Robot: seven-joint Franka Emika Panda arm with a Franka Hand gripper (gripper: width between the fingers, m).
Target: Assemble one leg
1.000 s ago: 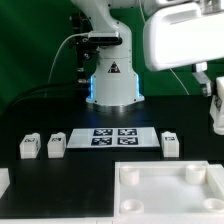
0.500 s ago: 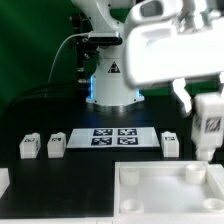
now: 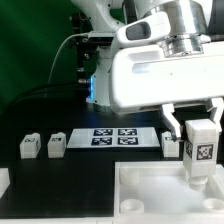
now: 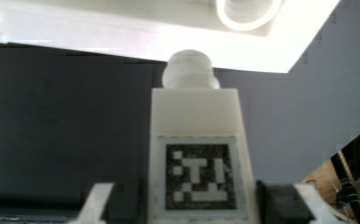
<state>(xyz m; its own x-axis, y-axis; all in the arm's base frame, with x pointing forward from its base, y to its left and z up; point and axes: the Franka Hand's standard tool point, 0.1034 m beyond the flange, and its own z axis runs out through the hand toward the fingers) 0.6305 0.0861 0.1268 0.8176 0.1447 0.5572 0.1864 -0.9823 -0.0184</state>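
Note:
My gripper (image 3: 200, 128) is shut on a white leg (image 3: 201, 150) that carries a black-and-white tag, and holds it upright just above the large white panel (image 3: 150, 190) near its far corner on the exterior view's right. In the wrist view the leg (image 4: 198, 140) fills the middle between my fingers (image 4: 102, 205), its rounded peg end pointing at the panel's edge (image 4: 159, 30), where a round socket (image 4: 248, 12) shows. Three more legs lie on the table: two on the exterior view's left (image 3: 28, 147) (image 3: 56, 144) and one near my gripper (image 3: 170, 142).
The marker board (image 3: 113, 137) lies flat on the black table between the loose legs. The robot's base (image 3: 112, 85) stands behind it. A white part (image 3: 3, 182) shows at the exterior view's left edge.
My gripper has moved down and toward the exterior view's left with the leg, from the right edge to just over the panel's far right corner.

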